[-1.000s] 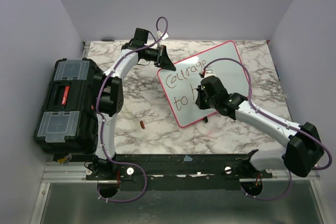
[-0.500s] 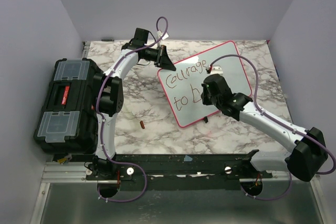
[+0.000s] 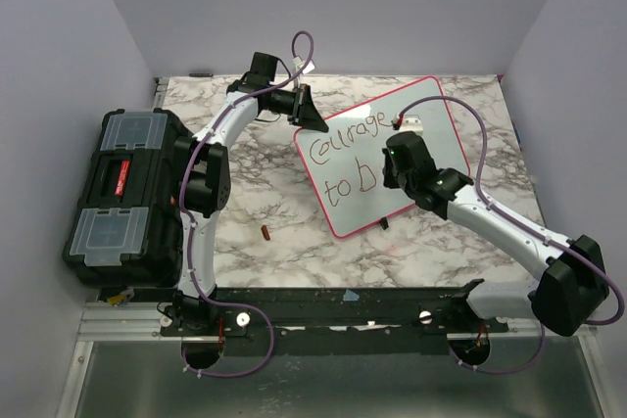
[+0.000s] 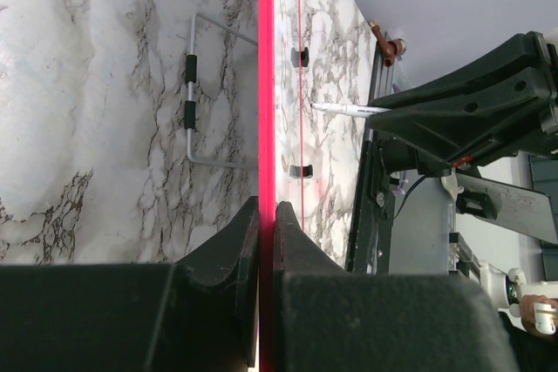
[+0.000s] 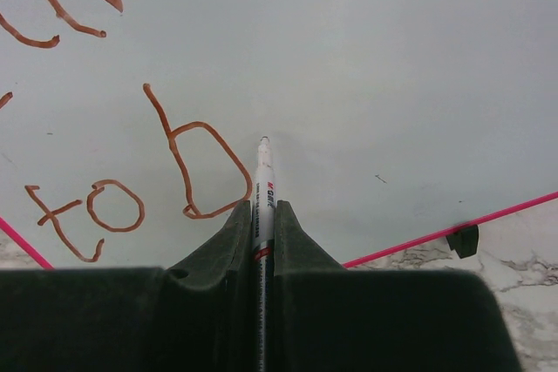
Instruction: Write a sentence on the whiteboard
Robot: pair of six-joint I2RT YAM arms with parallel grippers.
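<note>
The whiteboard (image 3: 436, 129), white with a pink rim, lies tilted on the marble table. The sentence (image 3: 345, 144) reads "Courage" with "to b" below it. My left gripper (image 3: 315, 124) is shut on the board's upper left rim (image 4: 267, 84), fingers on either side of the edge. My right gripper (image 3: 394, 162) hangs over the board's middle, shut on a white marker (image 5: 264, 182). The marker's tip points at bare board just right of the "b" (image 5: 196, 167). Whether the tip touches the surface I cannot tell.
A black toolbox (image 3: 122, 198) with clear lid compartments fills the table's left side. A small reddish cap (image 3: 265, 233) lies on the marble below the board's lower left edge. A wire stand (image 4: 188, 102) shows behind the board in the left wrist view.
My right gripper has slid to the right with the marker, uncovering the "b" after "to". The left gripper and the board have stayed put.
</note>
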